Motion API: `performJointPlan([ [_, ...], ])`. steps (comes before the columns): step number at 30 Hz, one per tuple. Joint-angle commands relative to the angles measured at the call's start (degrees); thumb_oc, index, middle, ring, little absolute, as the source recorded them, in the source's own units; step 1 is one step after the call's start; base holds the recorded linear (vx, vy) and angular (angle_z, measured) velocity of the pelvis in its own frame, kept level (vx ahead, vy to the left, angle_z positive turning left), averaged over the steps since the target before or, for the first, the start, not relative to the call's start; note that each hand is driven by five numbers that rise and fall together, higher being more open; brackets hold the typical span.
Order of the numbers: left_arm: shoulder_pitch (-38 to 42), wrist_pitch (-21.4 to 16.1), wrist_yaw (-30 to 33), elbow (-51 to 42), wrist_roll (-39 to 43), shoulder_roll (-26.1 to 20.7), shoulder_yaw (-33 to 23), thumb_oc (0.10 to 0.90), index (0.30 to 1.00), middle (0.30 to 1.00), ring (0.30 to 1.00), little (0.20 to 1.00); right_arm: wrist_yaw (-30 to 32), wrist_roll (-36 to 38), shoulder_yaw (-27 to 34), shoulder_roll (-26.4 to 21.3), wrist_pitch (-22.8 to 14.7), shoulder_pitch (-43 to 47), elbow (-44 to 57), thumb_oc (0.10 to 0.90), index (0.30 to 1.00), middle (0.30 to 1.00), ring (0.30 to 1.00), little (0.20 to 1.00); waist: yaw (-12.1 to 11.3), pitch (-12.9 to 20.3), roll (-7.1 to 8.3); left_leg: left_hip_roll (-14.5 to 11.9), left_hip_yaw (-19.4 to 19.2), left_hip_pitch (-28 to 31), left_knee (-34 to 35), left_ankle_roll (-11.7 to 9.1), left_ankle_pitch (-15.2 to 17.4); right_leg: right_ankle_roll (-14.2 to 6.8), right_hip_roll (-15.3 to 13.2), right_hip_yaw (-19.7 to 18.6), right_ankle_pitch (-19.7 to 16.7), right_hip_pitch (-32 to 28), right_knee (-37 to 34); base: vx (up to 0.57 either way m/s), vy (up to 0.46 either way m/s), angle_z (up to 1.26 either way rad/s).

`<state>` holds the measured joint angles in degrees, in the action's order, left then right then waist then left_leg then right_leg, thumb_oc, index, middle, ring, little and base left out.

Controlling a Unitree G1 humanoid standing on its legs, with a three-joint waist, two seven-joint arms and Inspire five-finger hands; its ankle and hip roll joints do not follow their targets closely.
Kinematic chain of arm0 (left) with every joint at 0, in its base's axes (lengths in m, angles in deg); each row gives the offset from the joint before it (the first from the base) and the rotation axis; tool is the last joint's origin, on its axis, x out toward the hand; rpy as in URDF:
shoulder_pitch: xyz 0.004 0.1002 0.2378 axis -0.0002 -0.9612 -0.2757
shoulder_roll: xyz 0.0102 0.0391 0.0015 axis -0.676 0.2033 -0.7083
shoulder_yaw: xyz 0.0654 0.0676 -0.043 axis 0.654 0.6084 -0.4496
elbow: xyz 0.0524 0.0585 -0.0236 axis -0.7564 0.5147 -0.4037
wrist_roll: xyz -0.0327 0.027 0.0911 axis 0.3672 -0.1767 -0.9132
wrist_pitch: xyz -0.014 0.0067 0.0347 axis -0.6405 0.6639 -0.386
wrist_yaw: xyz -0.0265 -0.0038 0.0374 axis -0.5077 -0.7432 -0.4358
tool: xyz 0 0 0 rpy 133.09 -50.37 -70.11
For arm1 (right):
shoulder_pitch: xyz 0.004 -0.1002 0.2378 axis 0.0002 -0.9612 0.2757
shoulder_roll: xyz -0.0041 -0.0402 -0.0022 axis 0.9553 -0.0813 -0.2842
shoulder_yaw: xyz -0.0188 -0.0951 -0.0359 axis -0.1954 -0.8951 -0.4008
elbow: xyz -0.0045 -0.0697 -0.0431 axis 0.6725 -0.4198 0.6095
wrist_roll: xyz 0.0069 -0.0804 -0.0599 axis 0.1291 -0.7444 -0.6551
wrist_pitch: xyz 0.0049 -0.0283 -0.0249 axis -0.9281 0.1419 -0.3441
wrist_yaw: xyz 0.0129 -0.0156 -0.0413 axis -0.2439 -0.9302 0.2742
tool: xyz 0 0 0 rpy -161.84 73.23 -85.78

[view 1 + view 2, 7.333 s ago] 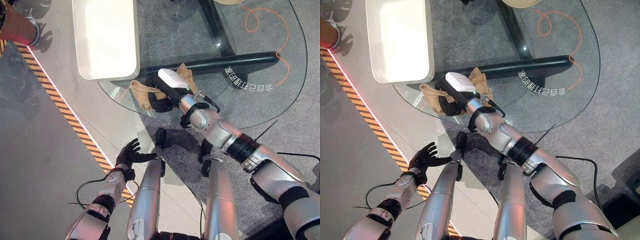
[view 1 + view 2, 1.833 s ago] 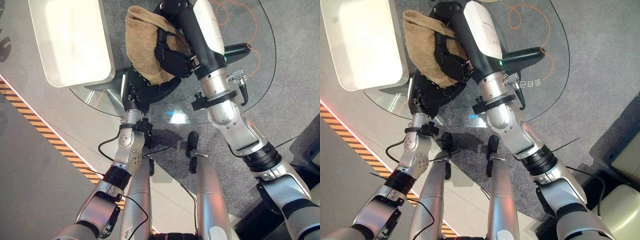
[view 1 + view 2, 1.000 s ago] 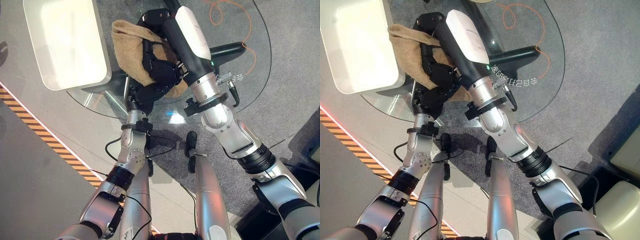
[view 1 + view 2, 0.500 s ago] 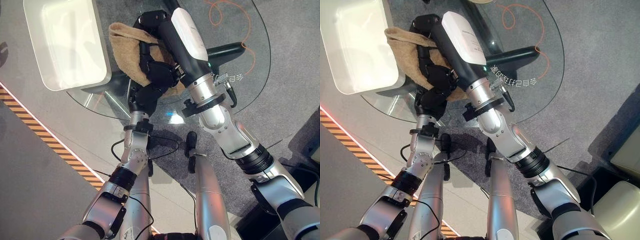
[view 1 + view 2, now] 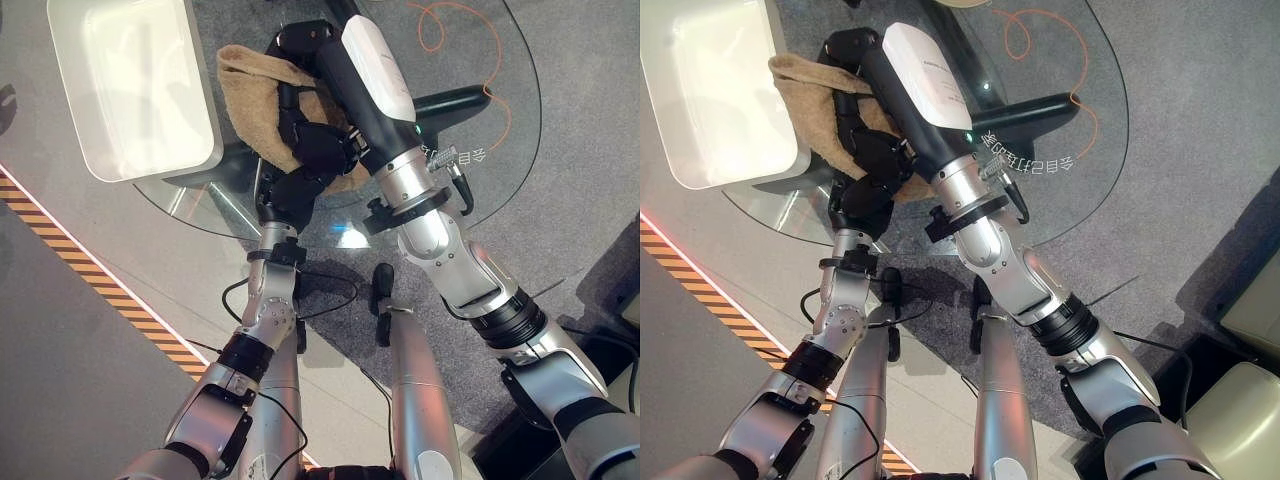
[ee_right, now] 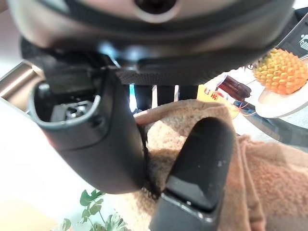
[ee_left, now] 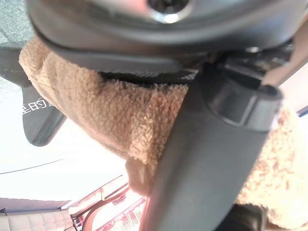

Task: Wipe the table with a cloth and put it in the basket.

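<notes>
**A:** Cloth (image 5: 248, 105) status? Biggest items first.

**B:** Round glass table (image 5: 500, 150) is seen beneath both hands, with a dark base bar (image 5: 460, 100) visible through the glass. A white basket (image 5: 130, 85) is placed at the table's edge, just beside the cloth on the side away from the right arm. An orange looping line is printed on the glass beyond the right forearm.

**A:** And the cloth itself?

**B:** The tan, fuzzy cloth is bunched and held up between the two hands, above the glass. It is not in the basket. Its free fold is draped past the fingertips toward the basket.

**A:** Right hand (image 5: 315, 140)?

**B:** Clenched on the cloth. In the right wrist view a dark finger (image 6: 192, 168) and the thumb are pressed into the fabric (image 6: 250, 168) from either side, so the cloth is pinched between them.

**A:** Left hand (image 5: 285, 195)?

**B:** Positioned directly under the bundle, just below the right hand's fingers. In the left wrist view the cloth (image 7: 120, 120) is seen lying against the thumb (image 7: 202, 159) and the palm edge. Contact is confirmed; whether the fingers are curled round the fabric cannot be told, as they are hidden beneath it.

**A:** Anything small?

**B:** A yellow spiky fruit on a white plate (image 6: 281, 72) is visible past the right hand's fingers.
</notes>
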<state>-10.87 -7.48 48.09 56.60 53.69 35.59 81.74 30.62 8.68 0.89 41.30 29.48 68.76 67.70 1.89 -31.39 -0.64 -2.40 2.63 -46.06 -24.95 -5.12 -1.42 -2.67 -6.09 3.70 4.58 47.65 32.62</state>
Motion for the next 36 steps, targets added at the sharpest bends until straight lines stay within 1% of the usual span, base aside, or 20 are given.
performJointPlan([
  [1,5.0,-3.4,-4.1,-9.1,-2.2,1.4,0.6,0.1,0.3,0.3,0.3,0.2,4.8,-1.0,4.8,3.6,-5.7,7.1,12.6,0.8,0.9,0.9,0.9,0.9,-1.0,1.6,0.89,5.4,-5.1,3.7,0.4,4.9,4.6,1.2,5.5,3.6,1.7,-2.4,-1.0,0.0,0.0,0.0],
  [18,4.1,-4.7,-4.3,-8.9,-1.9,1.3,0.1,0.1,0.3,0.3,0.3,0.2,8.0,-0.7,6.4,2.7,-5.7,7.4,12.8,0.8,0.9,0.9,0.9,0.9,-1.1,1.6,0.87,5.1,-5.4,4.0,0.6,4.8,4.5,1.3,5.3,4.3,1.8,-2.7,-0.9,0.0,0.0,0.0],
  [23,3.9,-4.8,-4.4,-9.0,-1.5,1.1,-0.1,0.1,0.3,0.3,0.3,0.2,9.6,-0.5,7.1,2.3,-6.6,7.1,12.4,0.8,0.9,0.9,0.9,0.9,-1.1,1.6,0.86,5.0,-5.6,4.0,0.7,4.8,4.6,1.3,5.1,4.5,1.8,-2.7,-1.0,0.0,0.0,0.0],
  [30,3.9,-5.5,-4.8,-8.7,-1.0,1.4,-0.5,0.1,0.3,0.3,0.3,0.2,10.1,-0.3,7.8,2.2,-6.7,7.1,12.5,0.8,0.9,0.9,0.9,0.9,-1.0,1.6,0.82,5.0,-5.7,3.9,0.7,4.8,4.6,1.4,5.2,4.4,1.8,-2.6,-1.0,0.0,0.0,0.0],
  [36,3.8,-5.9,-5.0,-8.8,-0.5,1.1,-0.9,0.1,0.3,0.3,0.3,0.2,11.8,-0.4,8.3,1.9,-6.8,6.9,12.5,0.8,0.9,0.9,0.9,0.9,-1.0,1.6,0.74,4.9,-5.8,3.9,0.7,4.8,4.5,1.4,5.0,4.6,1.8,-2.5,-1.0,0.0,0.003,-0.02],
])
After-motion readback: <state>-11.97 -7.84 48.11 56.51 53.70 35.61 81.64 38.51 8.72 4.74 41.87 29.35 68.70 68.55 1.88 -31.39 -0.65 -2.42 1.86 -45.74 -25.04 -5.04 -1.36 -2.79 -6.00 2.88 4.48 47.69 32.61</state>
